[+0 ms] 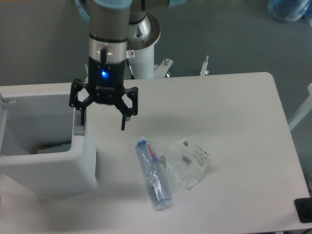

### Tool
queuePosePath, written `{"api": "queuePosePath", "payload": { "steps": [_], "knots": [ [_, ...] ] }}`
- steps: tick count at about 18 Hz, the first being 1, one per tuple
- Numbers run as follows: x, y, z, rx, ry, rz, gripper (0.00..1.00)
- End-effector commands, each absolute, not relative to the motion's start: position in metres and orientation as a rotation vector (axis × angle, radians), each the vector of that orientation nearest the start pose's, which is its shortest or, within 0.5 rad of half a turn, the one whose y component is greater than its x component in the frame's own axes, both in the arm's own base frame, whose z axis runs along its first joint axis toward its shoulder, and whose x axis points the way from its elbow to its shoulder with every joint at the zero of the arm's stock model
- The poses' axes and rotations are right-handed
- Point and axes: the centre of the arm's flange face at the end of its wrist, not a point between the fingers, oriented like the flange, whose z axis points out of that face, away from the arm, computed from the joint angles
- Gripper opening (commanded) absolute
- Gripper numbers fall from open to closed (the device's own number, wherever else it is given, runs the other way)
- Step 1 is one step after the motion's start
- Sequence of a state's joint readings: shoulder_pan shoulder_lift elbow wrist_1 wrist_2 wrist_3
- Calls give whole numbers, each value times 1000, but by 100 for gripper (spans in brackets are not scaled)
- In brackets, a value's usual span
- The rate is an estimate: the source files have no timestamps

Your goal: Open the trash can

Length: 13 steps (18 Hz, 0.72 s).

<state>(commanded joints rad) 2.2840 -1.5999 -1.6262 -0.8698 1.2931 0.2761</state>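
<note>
The trash can [48,170] is a large white boxy bin at the table's left edge. Its top shows open: I look down into its grey inside, where some items [51,146] lie at the bottom. A white part at the far left edge [3,122] may be the raised lid; I cannot tell. My gripper [102,122] points down with its fingers spread, open and empty. Its left fingertip [81,119] hangs just over the bin's right rim by a small greyish tab [78,129]. Its right fingertip [123,124] is over the bare table.
An empty clear plastic bottle [153,173] with a blue cap lies on the white table [234,112] right of the bin. A crumpled clear wrapper [192,158] with labels lies beside it. The robot's white pedestal [144,53] stands behind. A black object [304,210] sits at the bottom right.
</note>
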Motion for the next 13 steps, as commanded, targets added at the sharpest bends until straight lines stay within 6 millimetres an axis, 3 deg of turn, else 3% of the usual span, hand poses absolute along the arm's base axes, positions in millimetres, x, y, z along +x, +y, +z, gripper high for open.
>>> {"api": "queuePosePath", "payload": {
  "steps": [3, 8, 13],
  "knots": [
    [-248, 509, 541, -2431, -448, 119, 100],
    [-280, 496, 536, -2467, -516, 267, 100],
    [-341, 473, 500, -2649, -519, 564, 100]
  ]
}}
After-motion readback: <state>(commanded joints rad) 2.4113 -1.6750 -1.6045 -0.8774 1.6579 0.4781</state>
